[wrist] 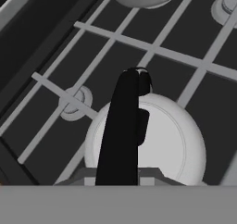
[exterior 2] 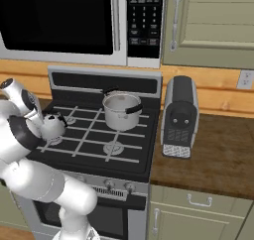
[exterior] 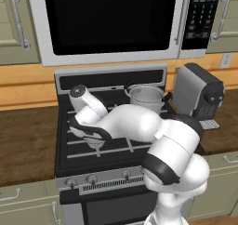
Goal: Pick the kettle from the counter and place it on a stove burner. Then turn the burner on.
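The pale kettle is over the front-left stove burner, low above the black grate or on it; I cannot tell which. From the hand view I look down on its white dome, with the black handle running up from between my fingers. My gripper is shut on that handle. In the left base view the hand covers most of the kettle. The wood counter lies left of the stove.
A steel pot stands on the back-right burner. The front-right burner is bare. Control knobs line the stove's front. A coffee machine stands on the right counter, and a microwave hangs overhead.
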